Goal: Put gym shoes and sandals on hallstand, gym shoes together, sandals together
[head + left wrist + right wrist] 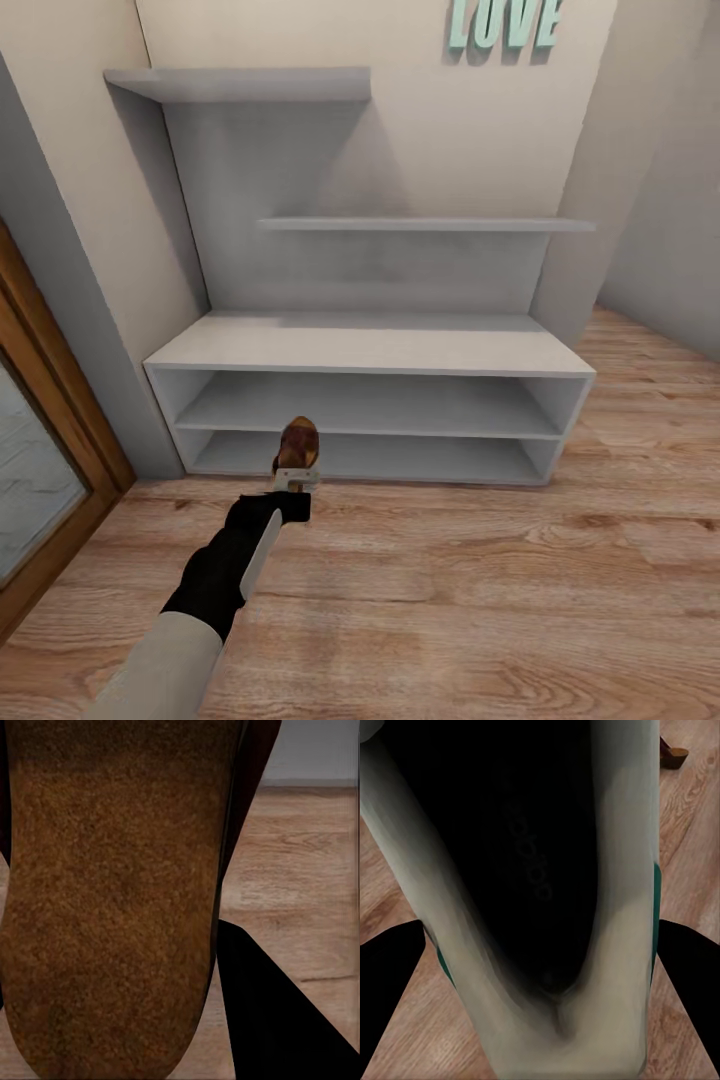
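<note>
Left gripper (pixel 296 482) clenched on a sandal (pixel 298 444) — held above the wood floor (pixel 480 590), just in front of the white shoe rack (pixel 370 352), near its left end. Right gripper grasps a gym shoe (pixel 615 945) — second sandal (pixel 673 753) lies on the floor beyond.

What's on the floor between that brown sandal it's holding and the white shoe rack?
Nothing: in the head view, bare wood-plank floor lies between the brown leather sandal and the white rack.

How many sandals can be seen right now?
2: one sandal held in the left gripper before the shoe rack; another sandal lying on the floor. More may be hidden.
</note>
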`<state>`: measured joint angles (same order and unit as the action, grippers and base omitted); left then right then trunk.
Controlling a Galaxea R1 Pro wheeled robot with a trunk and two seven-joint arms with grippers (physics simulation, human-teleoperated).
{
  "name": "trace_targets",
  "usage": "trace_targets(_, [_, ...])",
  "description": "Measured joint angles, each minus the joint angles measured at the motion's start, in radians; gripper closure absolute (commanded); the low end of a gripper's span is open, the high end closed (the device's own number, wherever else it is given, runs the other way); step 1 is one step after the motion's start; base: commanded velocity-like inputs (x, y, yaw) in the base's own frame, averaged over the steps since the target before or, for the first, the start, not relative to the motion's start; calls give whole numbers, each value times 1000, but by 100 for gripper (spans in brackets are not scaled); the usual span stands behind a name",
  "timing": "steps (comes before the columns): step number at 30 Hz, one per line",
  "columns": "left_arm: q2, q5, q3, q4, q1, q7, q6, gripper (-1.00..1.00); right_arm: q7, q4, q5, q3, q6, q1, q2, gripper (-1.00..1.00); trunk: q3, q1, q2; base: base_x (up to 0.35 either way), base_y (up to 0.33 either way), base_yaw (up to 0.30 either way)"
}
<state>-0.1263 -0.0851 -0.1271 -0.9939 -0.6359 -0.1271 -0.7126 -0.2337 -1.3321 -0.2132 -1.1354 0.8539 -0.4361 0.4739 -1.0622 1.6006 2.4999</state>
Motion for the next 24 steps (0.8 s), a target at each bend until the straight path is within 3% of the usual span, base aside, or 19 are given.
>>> trace_targets(3, [1, 2, -1, 0, -28, 0, -13, 100, 0, 0, 0, 1, 0, 0, 0, 100, 0, 0, 0, 0, 0, 0])
trace_targets(14, [2, 2, -1, -1, -34, 0, -18, 100, 2, 0, 0, 1, 0, 0, 0, 100, -2, 0, 0, 0, 0, 0])
trace_targets(24, [3, -1, -1, 1, -34, 1, -17, 100, 2, 0, -1, 1, 0, 0, 0, 100, -56, 5, 2, 0, 0, 0])
